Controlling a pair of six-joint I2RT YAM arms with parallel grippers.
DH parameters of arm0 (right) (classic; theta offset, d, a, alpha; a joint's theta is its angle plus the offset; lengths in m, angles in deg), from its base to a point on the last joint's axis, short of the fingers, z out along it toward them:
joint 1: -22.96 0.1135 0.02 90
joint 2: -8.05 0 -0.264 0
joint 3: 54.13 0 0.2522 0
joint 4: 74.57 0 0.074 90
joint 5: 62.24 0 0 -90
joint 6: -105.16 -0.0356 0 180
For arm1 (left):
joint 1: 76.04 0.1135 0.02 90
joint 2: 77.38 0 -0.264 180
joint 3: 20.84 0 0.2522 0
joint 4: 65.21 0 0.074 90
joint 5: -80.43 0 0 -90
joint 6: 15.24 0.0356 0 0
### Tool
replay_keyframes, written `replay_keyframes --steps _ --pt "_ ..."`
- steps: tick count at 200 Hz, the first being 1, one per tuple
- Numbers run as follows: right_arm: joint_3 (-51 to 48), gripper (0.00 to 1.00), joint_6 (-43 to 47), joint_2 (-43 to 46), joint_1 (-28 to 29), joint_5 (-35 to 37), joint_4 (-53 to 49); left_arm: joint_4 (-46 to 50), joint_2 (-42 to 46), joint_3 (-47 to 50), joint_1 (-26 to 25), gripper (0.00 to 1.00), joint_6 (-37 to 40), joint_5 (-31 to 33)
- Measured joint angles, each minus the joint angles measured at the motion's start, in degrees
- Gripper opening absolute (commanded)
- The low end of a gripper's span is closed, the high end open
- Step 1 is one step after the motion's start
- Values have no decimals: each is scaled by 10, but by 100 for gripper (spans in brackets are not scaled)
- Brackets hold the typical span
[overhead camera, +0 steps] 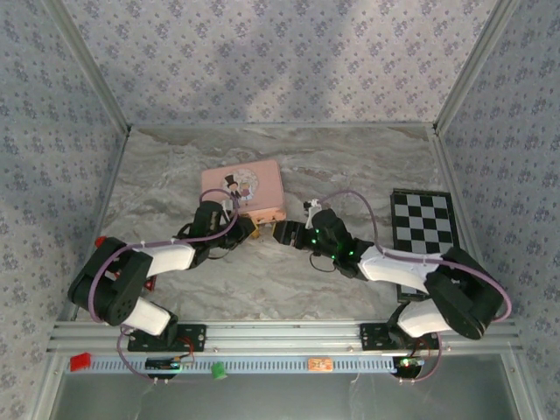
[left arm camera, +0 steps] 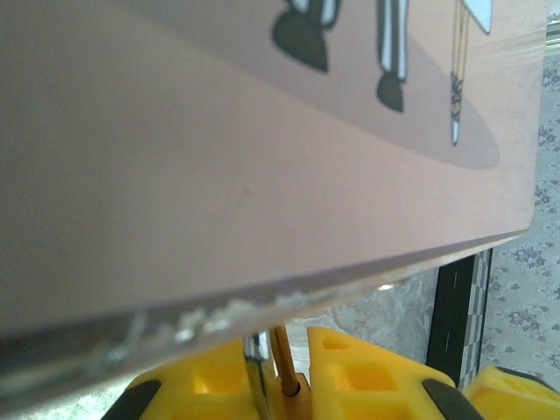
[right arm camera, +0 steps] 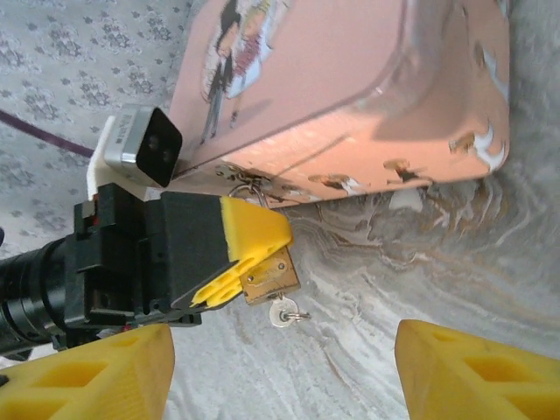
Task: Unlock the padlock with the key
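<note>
Padlock [right arm camera: 273,278], right wrist view: brass body hung at front edge of pink tin [right arm camera: 350,79], clamped between yellow fingers of left gripper [right arm camera: 261,258]. Key [right arm camera: 282,311] seated in keyway below. Jaws of right gripper [right arm camera: 284,376] wide apart, empty.

Left wrist view: shackle [left arm camera: 255,372] rose between fingers [left arm camera: 367,367], under tin lid.

Top view: both grippers met at tin's near edge on table [overhead camera: 289,289].

Handling estimate: small, light, rigid, smooth metal; likely swings. Grip body on flat faces; turn key by head.

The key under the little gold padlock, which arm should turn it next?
Right, probably. The left pincer is shut on the padlock, so it is busy holding. The right pincer is open and empty, facing the key that sticks out below the padlock.
</note>
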Motion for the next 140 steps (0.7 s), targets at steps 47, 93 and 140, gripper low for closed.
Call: replay_keyframes --steps 47,93,140 --pt "7 74 156 30 78 144 -72 14 7 -1 7 6 3 -11" --pt "4 76 345 30 164 257 -22 30 17 0 11 6 3 -15" --pt "-41 76 500 19 200 313 81 43 26 2 12 6 2 -15"
